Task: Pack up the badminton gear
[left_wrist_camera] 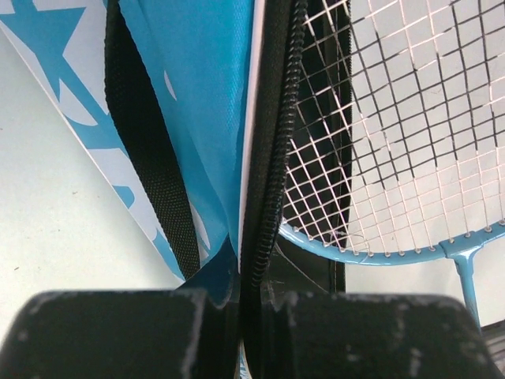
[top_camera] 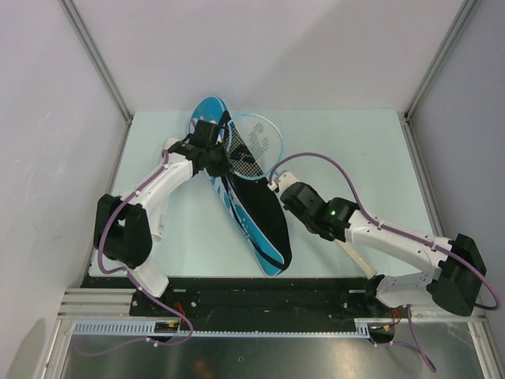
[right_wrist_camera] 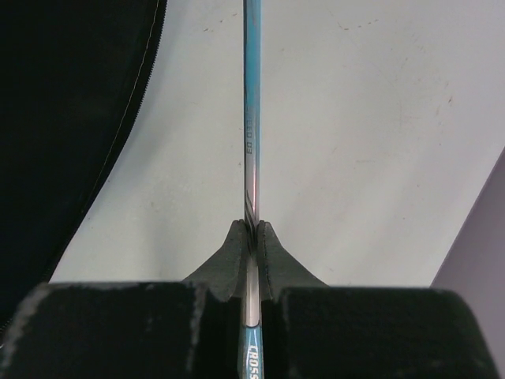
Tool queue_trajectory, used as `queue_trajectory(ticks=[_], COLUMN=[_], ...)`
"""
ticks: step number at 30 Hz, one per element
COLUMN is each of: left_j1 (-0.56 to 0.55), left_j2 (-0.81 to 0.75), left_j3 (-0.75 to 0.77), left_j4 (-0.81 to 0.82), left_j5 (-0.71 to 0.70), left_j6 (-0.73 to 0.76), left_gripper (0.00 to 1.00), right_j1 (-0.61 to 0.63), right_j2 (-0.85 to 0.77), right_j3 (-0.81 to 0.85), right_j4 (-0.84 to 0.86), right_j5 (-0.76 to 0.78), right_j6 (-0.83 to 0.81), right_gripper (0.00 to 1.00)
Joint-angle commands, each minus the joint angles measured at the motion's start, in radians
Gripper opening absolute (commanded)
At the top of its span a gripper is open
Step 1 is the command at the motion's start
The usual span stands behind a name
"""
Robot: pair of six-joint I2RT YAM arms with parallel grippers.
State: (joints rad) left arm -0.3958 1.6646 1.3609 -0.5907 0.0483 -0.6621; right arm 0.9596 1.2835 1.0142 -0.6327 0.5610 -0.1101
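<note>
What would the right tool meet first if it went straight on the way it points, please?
Probably the bare table top: the right tool, shut on the racket shaft, points across it, down at the table beside the bag. Depth unclear.

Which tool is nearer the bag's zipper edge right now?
Left. The left tool is pinching the zipper edge itself; the right tool is beside the bag, clamped on the racket shaft.
</note>
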Motion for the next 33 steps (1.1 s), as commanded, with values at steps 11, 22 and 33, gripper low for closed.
queue_trajectory(ticks=[11,22,33], left_j1=[-0.006,-0.103,-0.120], left_j2=[-0.141,-0.132,-0.126], left_j3=[-0.117,-0.138,-0.221], left_j4=[0.307,0.446,0.523], left_j5=[0.258,0.423,0.460], left_j6=[0.041,-0.010,-0.053], left_gripper=[0.00,0.00,0.00], right_j1=[0.057,0.056,0.068], right_j2=[0.072,0.171,0.304], right_j3=[0.041,0.130,0.193], right_j4=[0.252,0.496,0.616], right_j5=[0.005,0.086,0.243], right_j6=[-0.042,0.037,0.076], right_gripper=[0.00,0.00,0.00])
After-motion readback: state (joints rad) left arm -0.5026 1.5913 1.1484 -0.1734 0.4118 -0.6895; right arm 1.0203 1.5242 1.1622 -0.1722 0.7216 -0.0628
